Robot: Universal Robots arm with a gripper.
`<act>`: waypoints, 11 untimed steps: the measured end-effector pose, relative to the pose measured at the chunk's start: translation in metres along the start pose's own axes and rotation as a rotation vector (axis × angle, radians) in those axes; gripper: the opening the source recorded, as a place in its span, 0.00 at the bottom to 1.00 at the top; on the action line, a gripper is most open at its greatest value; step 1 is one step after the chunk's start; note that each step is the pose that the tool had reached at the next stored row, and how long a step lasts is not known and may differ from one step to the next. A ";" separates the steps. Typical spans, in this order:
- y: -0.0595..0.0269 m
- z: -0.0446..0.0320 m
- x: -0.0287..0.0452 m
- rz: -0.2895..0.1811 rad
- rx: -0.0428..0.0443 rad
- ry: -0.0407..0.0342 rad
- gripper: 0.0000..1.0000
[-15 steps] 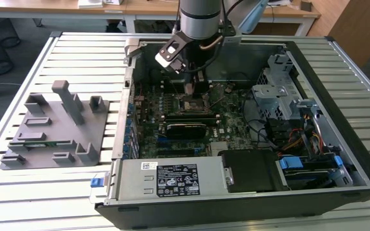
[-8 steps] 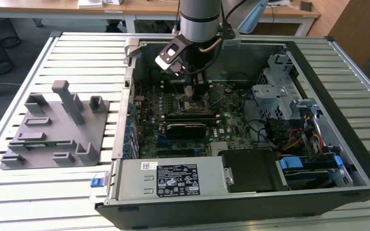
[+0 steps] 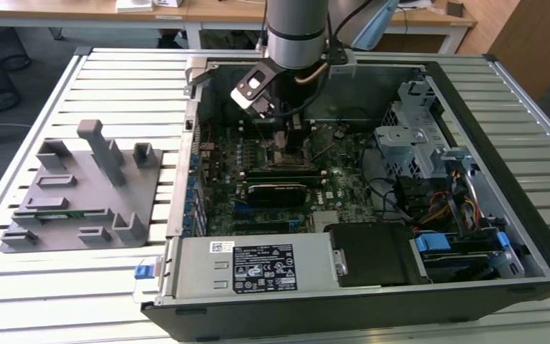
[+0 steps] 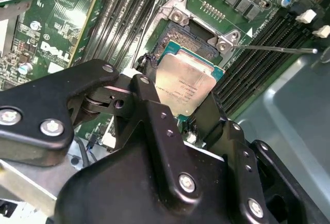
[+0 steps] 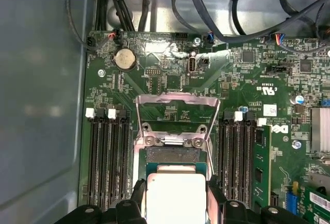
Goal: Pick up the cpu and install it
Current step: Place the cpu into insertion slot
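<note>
The cpu is a flat square chip with a dull silver top and a thin green edge. My gripper is shut on it, one black finger on each of two opposite sides. It sits low over the open black socket on the motherboard, and the socket's far strip stays uncovered. In the first wrist view the cpu lies between the fingers, just below the raised metal load plate. In the exterior view the gripper reaches down inside the open computer case.
Black memory slots flank the socket on both sides. A thin metal lever rod sticks out beside it. Cables cross the case wall. A drive cage and power supply crowd the case. A grey fixture tray lies outside.
</note>
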State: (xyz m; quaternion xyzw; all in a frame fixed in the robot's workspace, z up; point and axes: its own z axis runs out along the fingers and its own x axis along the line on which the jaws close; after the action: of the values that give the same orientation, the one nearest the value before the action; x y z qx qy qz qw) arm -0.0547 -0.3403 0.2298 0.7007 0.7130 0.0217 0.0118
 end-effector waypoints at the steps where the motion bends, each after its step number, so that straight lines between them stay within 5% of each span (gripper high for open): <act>1: -0.0001 0.0014 0.0000 0.000 0.0000 0.0000 0.54; 11: -0.0005 0.0101 -0.0001 0.001 0.0000 0.0000 0.54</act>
State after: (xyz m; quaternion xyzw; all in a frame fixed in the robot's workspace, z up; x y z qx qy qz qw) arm -0.0547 -0.3403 0.2197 0.7011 0.7127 0.0217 0.0118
